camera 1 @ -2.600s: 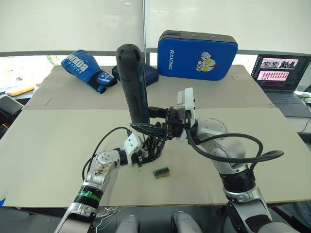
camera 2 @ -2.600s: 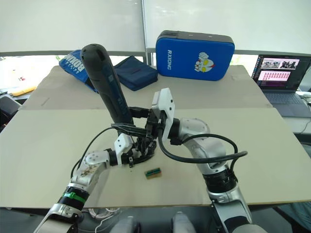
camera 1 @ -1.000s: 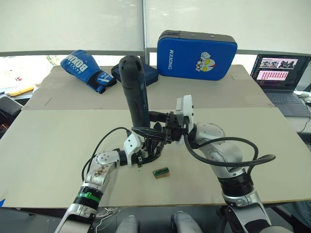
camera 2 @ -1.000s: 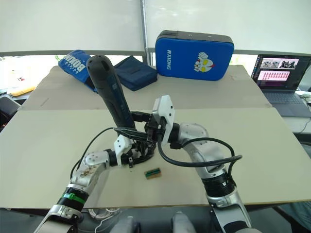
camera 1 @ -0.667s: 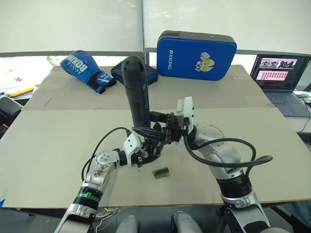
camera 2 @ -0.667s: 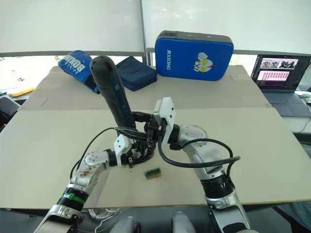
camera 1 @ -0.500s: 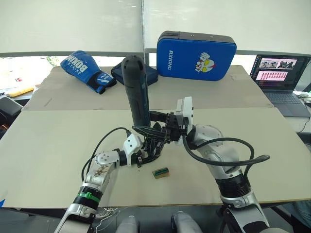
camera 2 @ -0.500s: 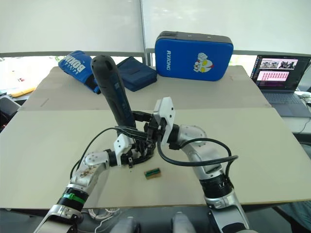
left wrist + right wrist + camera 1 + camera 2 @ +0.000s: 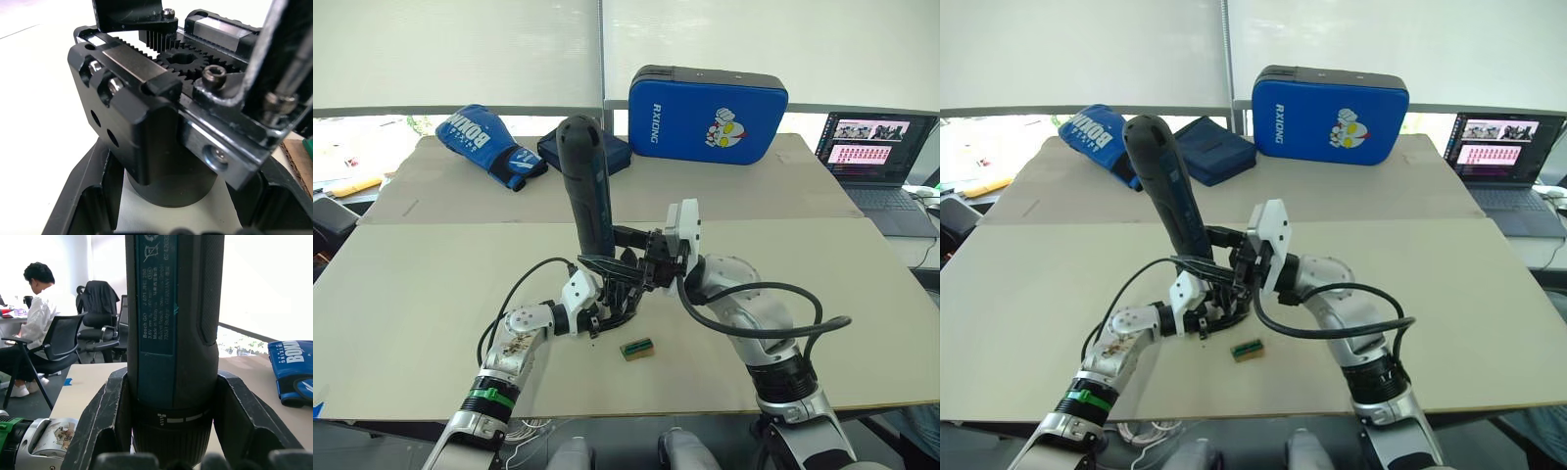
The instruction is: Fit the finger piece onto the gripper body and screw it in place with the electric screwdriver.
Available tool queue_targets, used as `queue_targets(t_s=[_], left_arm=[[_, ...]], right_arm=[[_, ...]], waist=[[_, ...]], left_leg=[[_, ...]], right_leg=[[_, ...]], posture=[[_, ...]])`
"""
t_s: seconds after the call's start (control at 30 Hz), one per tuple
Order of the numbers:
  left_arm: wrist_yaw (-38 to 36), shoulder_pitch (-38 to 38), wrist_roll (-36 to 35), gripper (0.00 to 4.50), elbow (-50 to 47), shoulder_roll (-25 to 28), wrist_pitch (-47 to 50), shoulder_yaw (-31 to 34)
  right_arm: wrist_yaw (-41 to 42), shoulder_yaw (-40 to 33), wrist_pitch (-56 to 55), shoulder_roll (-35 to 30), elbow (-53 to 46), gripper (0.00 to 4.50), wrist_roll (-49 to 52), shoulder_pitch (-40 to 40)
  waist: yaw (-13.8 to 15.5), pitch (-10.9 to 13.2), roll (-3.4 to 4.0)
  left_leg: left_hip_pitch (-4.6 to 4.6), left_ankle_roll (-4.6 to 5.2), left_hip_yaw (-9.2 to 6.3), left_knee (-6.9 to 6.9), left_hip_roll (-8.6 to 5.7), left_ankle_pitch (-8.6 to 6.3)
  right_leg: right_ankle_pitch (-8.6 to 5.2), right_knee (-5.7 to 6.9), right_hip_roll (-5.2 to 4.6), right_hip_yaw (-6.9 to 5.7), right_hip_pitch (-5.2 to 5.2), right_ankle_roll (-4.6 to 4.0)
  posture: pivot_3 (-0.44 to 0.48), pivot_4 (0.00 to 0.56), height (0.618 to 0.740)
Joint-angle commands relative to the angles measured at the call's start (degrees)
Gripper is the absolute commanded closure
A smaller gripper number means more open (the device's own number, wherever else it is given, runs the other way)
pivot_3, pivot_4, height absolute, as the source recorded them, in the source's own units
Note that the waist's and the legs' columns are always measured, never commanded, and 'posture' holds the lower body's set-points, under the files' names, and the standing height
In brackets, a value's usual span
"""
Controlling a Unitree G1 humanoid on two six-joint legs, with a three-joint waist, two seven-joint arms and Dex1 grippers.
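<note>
Right pincer [image 9: 625, 248] clamps the screwdriver [image 9: 586, 181] upright, bit down on the body [image 9: 161, 122], which the left pincer [image 9: 610, 305] grips at mid-worktop [image 9: 421, 284].

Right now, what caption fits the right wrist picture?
Right gripper clamps the upright electric screwdriver; a person sits behind.
</note>
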Motion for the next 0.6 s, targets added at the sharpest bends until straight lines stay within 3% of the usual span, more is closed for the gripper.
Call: queue_targets(t_s=[0.03,0.6], left_arm=[[-0.72,1.69,0.63,2.17,1.59,0.15,2.23,-1.84],[-0.39,1.71,0.58,2.17,1.45,0.09,2.54,-1.71]], right_arm=[[-0.51,1.25,1.32,-1.16,2.50,2.59,-2.27,2.01],[-0.35,1.74,0.47,-2.00,3.42,2.59,-2.96,2.15]], waist=[[-0.02,-0.01,0.00],[-0.21,-0.37,0.17]], left_leg=[[0.00,0.00,0.00,0.00,0.00,0.00],[0.07,0.00,0.00,-0.01,0.00,0.00]], right_leg=[[0.00,0.00,0.00,0.00,0.01,0.00],[-0.02,-0.01,0.01,0.00,0.08,0.02]], posture=[[0.000,0.150,0.740],[0.000,0.150,0.740]])
